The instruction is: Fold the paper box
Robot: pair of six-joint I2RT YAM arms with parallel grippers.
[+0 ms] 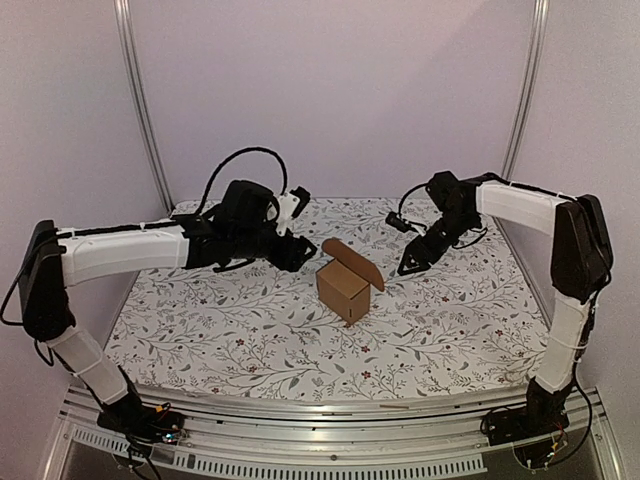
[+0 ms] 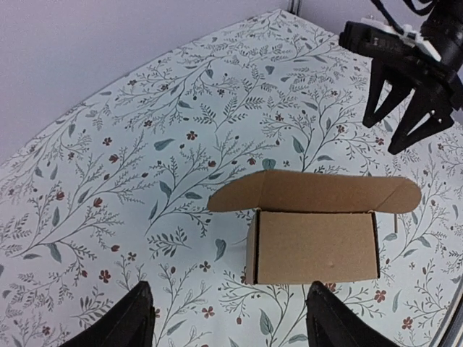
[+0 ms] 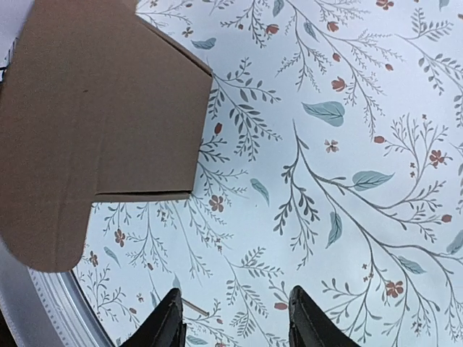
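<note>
Both the left gripper (image 2: 228, 288) and right gripper (image 3: 235, 293) stand apart and empty, so pressing the raised lid (image 1: 352, 258) could skid or tip your unheld paper box (image 1: 343, 288)

Floral-printed tablecloth (image 1: 250, 335), pale lilac walls (image 1: 330, 90), two metal corner posts (image 1: 142, 100), aluminium rail (image 1: 330, 430) at near edge.

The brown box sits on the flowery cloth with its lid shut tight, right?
No. The box does sit on the flowery cloth, but its lid is open, not shut tight. The left wrist view shows this.
</note>
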